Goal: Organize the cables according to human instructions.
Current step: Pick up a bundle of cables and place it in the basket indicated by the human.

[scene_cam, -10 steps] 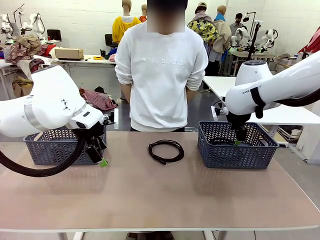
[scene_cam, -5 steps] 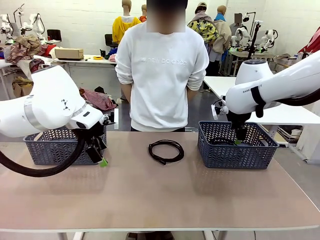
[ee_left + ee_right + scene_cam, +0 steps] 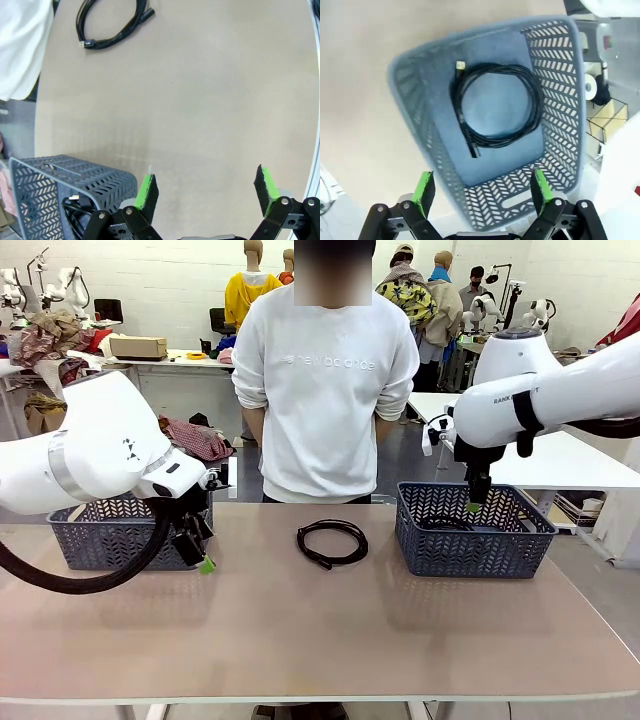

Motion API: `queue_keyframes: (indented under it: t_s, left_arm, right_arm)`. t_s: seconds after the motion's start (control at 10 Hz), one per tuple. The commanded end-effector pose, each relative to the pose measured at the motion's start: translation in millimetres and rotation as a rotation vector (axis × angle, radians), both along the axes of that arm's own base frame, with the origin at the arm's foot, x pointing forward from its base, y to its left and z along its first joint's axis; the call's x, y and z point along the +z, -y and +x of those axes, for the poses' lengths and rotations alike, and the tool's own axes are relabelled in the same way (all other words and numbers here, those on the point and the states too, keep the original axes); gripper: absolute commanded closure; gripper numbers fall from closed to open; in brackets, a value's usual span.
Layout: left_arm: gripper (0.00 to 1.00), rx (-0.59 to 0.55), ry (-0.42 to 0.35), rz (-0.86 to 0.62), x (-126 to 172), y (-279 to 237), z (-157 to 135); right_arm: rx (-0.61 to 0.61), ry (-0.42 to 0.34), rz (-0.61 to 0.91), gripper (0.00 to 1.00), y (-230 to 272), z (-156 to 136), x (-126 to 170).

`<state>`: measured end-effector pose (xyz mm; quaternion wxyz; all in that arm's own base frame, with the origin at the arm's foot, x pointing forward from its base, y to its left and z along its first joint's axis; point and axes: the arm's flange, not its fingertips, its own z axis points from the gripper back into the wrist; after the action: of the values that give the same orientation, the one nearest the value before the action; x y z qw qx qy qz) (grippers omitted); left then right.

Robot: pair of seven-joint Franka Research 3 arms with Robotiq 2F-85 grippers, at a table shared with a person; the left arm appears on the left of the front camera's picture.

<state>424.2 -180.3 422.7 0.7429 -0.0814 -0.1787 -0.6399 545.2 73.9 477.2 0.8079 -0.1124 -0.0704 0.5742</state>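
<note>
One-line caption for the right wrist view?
Open right gripper above a blue basket holding one coiled black cable.

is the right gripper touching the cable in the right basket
Apart. The right wrist view shows the right gripper open above the basket, with the coiled cable lying flat on the basket floor, clear of both pads.

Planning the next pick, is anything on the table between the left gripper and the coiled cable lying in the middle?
Nothing visible blocks it. Bare table lies between the open left gripper and the coiled cable; the left basket sits off to its side.
</note>
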Motion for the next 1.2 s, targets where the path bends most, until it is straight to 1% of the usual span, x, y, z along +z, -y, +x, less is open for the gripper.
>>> queue_keyframes:
  t_s: [0.0,0.2,0.6,0.9,1.1]
  left_arm:
    - [0.00,0.003,0.001,-0.001,2,-2,1]
    - [0.00,0.003,0.001,-0.001,2,-2,1]
    - [0.00,0.003,0.001,-0.001,2,-2,1]
    - [0.00,0.003,0.001,-0.001,2,-2,1]
    - [0.00,0.003,0.001,-0.001,2,-2,1]
  right_arm:
    - [-0.073,-0.027,0.121,0.00,-10,-28,2]
    - [-0.084,0.004,0.228,0.00,-17,-56,3]
    - [-0.103,0.086,0.383,0.00,-35,-110,-2]
    - [-0.119,0.120,0.422,0.00,-48,-144,-16]
    - [-0.105,0.112,0.451,0.00,-53,-163,-28]
